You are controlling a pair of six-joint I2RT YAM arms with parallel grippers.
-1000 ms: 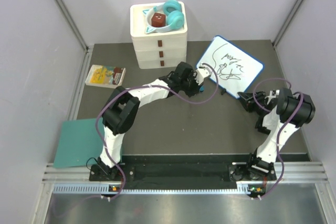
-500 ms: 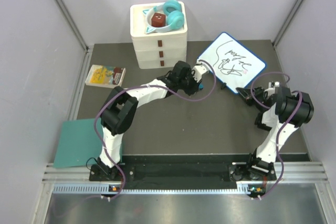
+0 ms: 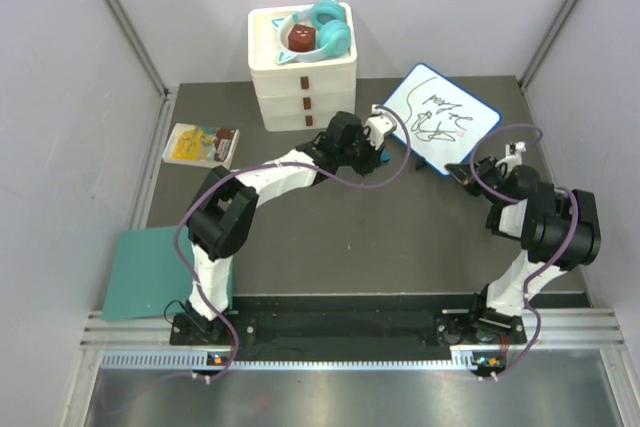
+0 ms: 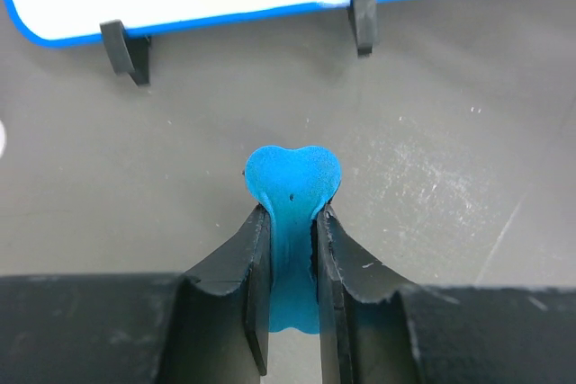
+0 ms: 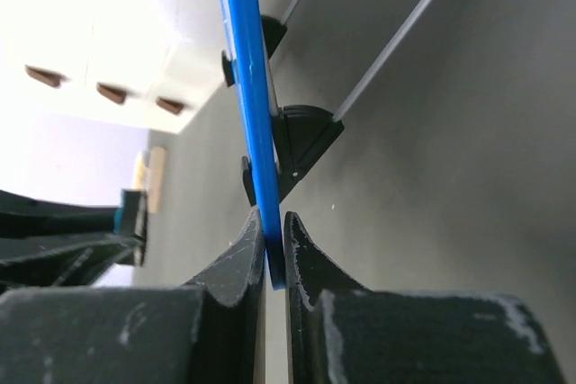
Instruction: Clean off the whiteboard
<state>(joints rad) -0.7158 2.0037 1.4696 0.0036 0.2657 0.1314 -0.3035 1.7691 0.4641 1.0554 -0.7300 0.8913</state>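
top external view: whiteboard (image 3: 440, 119) sits at the far right of the desk (image 3: 340, 237), to the right of the white drawer box (image 3: 303, 82), with black scribbles on its face. left hand (image 3: 378, 139) is just beside the board's left corner. right hand (image 3: 460, 171) is at its near corner. neither grip can be read from up here.

left wrist view fills that in: left hand is clamped on a blue piece (image 4: 292, 182), whose rounded end pokes out past the fingertips over bare desk. the board's blue rim and two black feet lie ahead, apart from the piece.

right wrist view: right hand is pinched shut on the board's blue rim, seen edge-on, with black feet just beyond the fingertips. drawer box is blurred behind.

hard to make out: the scribbles are illegible from above and out of sight in both wrist views. most of the board is cut off in the left wrist view. cannot tell whether the board's feet rest on the desk.
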